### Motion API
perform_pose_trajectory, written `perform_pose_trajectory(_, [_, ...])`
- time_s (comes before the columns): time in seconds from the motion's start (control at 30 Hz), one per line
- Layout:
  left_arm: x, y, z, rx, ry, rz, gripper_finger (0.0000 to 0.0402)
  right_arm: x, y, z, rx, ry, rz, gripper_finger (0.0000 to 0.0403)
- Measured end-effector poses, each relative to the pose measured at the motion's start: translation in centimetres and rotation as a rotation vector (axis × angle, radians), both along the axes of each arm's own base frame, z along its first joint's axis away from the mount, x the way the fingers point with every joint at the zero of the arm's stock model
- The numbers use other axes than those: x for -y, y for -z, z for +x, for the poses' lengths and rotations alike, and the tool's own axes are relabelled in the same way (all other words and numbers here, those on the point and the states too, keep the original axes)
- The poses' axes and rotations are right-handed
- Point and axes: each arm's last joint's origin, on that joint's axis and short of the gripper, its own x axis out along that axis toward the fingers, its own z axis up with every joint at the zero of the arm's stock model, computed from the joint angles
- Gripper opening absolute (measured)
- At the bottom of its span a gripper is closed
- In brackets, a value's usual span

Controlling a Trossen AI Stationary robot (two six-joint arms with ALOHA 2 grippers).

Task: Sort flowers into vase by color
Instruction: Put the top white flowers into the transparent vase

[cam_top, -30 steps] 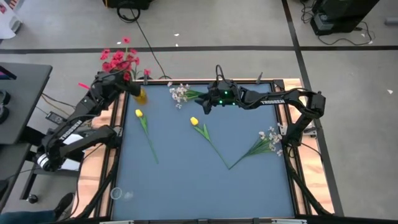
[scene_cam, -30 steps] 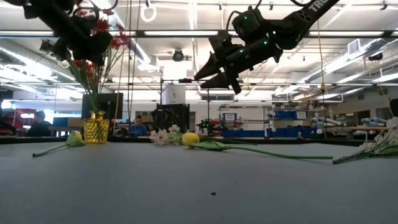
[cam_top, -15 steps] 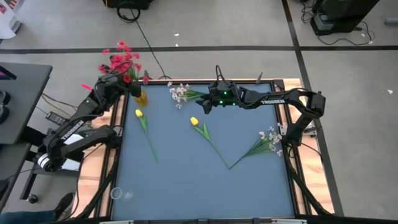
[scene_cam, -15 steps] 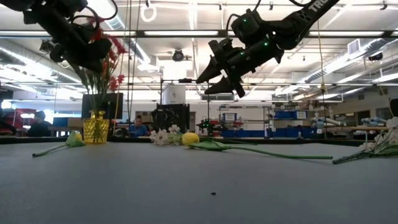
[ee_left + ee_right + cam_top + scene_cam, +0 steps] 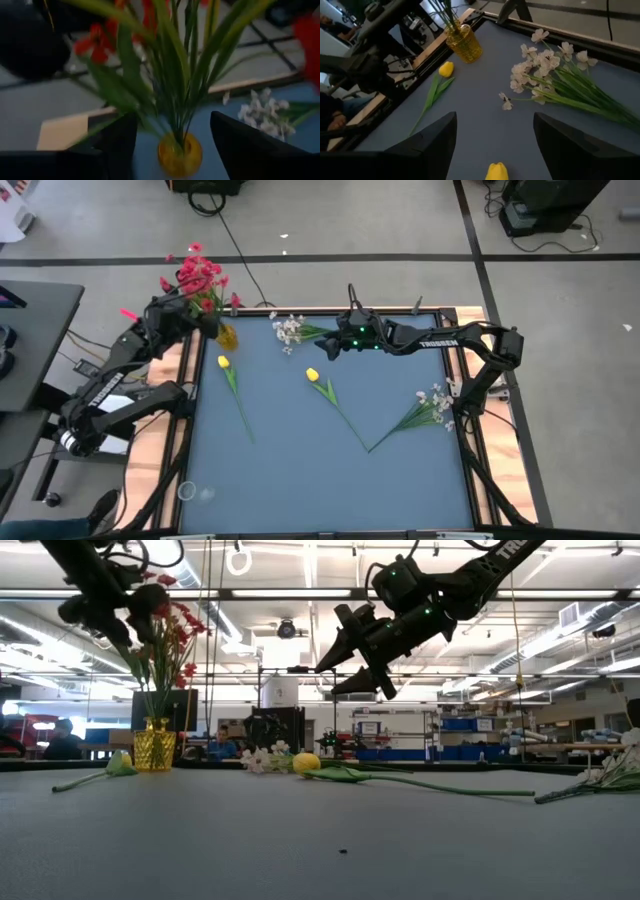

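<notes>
High view: the left gripper hangs open among the red flowers, which stand in the yellow vase just below it at the worktop corner. The right gripper hovers open, with a white spray just ahead of it, a yellow tulip beneath, and another tulip farther towards the vase.

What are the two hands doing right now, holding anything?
Left hand: open, holding nothing, above the yellow vase with the red flowers.
Right hand: open, empty, above the white flowers.
</notes>
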Motion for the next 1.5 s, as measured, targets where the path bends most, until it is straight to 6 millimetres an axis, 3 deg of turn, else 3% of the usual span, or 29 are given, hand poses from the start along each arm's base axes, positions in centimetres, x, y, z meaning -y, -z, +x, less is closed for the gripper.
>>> perform_pose_trajectory(0.13, [0.9, -0.6, -0.5, 0.012, 0.019, -0.086, 0.0265, 0.2, 0.3, -0.3, -0.010, 0.025, 0.095, 0.0271])
perform_pose_trajectory(0.4, [3.0, -4.3, -1.8, 0.032, 0.076, -0.121, 0.0265, -0.2, 0.7, -0.4, -0.043, -0.012, 0.148, 0.0270])
perform_pose_trajectory(0.63, [3.8, -4.3, -1.5, 0.096, 0.130, -0.196, 0.0261, -1.3, 1.3, -0.3, -0.119, 0.005, 0.146, 0.0269])
perform_pose_trajectory(0.97, [4.3, -3.5, 1.6, 0.243, 0.318, -0.195, 0.0221, -1.9, 1.5, -0.3, -0.142, -0.001, 0.151, 0.0269])
perform_pose_trajectory(1.17, [5.1, -1.2, 5.2, 0.291, 0.470, -0.224, 0.0197, -2.4, 1.1, -0.7, -0.174, -0.028, 0.172, 0.0269])
perform_pose_trajectory(1.33, [6.3, 1.1, 8.4, 0.322, 0.569, -0.231, 0.0180, -4.4, 1.2, -1.7, -0.326, -0.032, 0.166, 0.0269])
perform_pose_trajectory(1.5, [7.5, 2.8, 10.3, 0.331, 0.595, -0.247, 0.0166, -7.5, 1.9, -2.1, -0.455, -0.065, 0.206, 0.0265])
